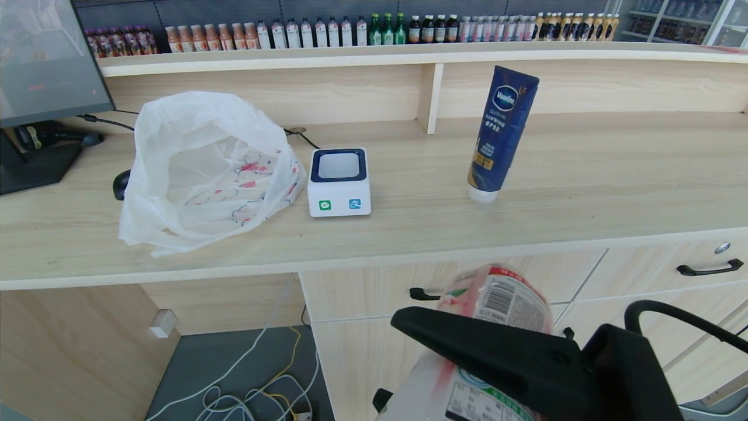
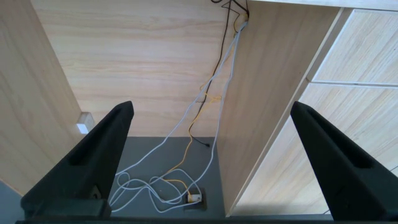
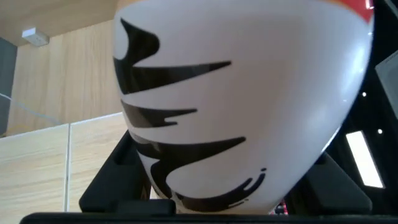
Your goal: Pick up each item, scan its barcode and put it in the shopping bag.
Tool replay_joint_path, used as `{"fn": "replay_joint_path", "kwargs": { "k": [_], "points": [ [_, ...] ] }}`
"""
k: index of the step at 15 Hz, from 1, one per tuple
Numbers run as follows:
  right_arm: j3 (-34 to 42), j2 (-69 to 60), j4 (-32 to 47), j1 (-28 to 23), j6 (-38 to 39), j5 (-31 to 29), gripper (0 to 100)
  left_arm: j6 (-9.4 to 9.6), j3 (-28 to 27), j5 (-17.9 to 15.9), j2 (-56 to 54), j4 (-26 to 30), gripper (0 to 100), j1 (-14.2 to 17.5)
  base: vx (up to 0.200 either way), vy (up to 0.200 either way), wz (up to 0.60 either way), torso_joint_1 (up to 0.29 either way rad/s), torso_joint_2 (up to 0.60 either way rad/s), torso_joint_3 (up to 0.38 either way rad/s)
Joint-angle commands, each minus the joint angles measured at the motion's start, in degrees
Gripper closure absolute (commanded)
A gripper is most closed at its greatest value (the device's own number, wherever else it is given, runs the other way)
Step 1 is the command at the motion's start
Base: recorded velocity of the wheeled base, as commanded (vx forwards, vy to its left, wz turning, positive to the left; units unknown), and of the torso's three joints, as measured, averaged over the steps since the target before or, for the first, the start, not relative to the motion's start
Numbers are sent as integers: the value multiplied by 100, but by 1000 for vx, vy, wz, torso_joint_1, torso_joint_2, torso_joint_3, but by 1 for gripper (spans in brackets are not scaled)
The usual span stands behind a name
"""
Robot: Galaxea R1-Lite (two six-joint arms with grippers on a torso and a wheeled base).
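Bottle aslant in right pincer

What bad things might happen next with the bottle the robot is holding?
The bottle in the right claw hangs out in front of the counter, so bringing it in might bump the front edge. The blue tube stands upright on its small cap and may topple if brushed. The shopping bag is floppy, so the bottle might push it aside.
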Motion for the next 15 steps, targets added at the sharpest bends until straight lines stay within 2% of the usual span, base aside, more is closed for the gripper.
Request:
{"fn": "replay_joint_path", "kwargs": {
  "k": [1,4,15],
  "points": [
    [-71,47,2,3,-225,10,100,-1,0,1,-1,0,0,1,0,0,0,0,0,0],
    [-115,47,-6,3,-823,27,100,-1,0,1,-1,0,0,1,0,0,0,0,0,0],
    [-71,109,-288,3,-1104,27,100,-1,0,1,-1,0,0,1,0,0,0,0,0,0]
  ]
}}
